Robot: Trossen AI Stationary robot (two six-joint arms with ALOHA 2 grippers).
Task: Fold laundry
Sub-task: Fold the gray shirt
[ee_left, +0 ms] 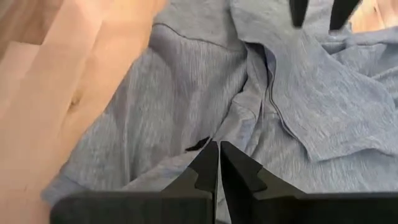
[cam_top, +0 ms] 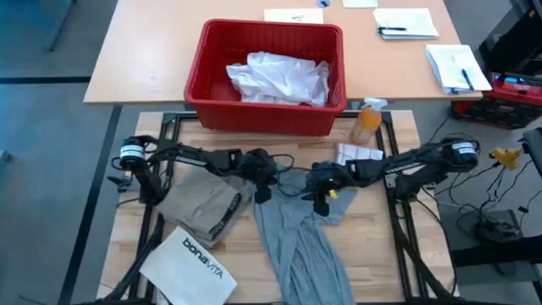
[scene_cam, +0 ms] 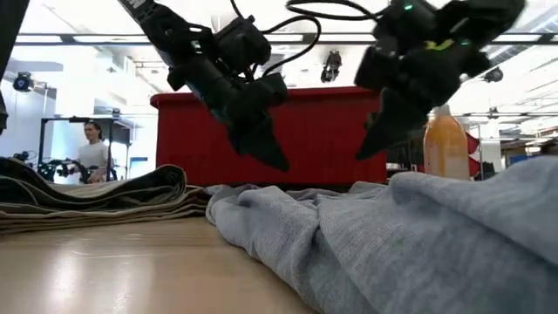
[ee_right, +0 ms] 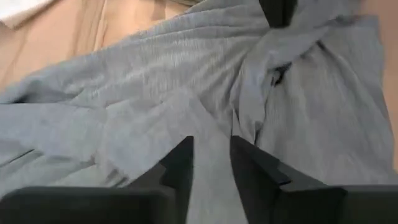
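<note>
Grey T-shirt [cam_top: 296,233] rumpled — both claws hover above, apart.

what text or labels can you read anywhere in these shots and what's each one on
"bonavita": printed in dark letters on the stiff white bag lying at the table's front left, beside the folded khaki-tan piece.
Papers on the far desk: marks too small to read.
Spray bottle by the red basket: no label legible.
Grey T-shirt: no print visible.
</note>
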